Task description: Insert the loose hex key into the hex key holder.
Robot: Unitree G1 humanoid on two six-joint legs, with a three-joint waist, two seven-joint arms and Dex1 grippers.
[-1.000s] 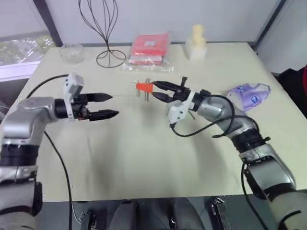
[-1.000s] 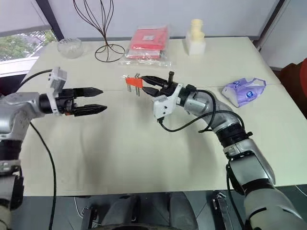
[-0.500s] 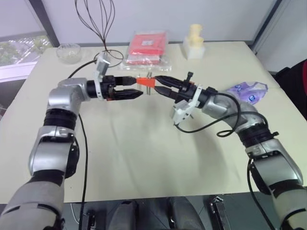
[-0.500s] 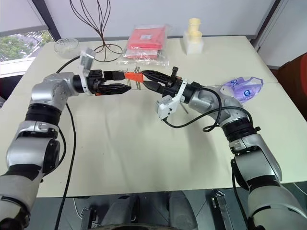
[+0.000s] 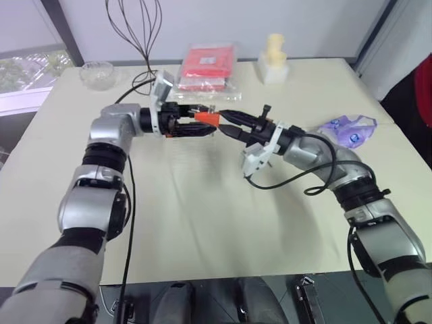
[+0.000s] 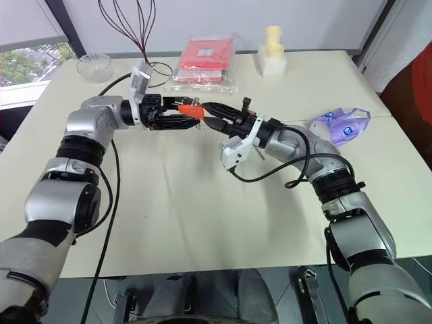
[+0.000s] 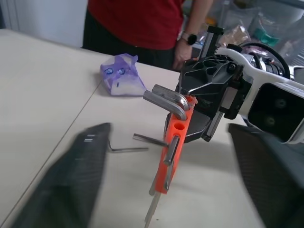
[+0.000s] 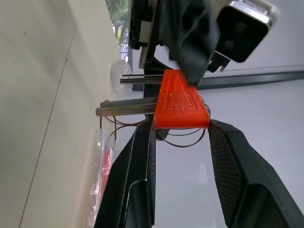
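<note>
The hex key holder [image 5: 208,119], a small orange block with grey keys sticking out, hangs above the table. My right gripper [image 5: 226,123] is shut on it; in the right wrist view the holder [image 8: 180,102] sits between the two black fingers. My left gripper [image 5: 201,126] has come in from the opposite side. In the left wrist view its fingers [image 7: 66,180] stand apart on either side of the holder [image 7: 173,147], still open. The loose hex key [image 7: 124,149], a thin L-shaped rod, lies on the table just beyond the holder.
At the table's back stand a red packet in clear plastic [image 5: 209,64], a black wire stand [image 5: 135,34], a glass bowl [image 5: 98,73] and a cream figure on a white block [image 5: 275,57]. A purple bag [image 5: 347,128] lies at the right. A person in red [image 7: 137,23] stands at the table's right side.
My left arm has swung in from the table's left side to the holder, and its fingers now flank it, closer together. The right gripper has kept the holder in place.
</note>
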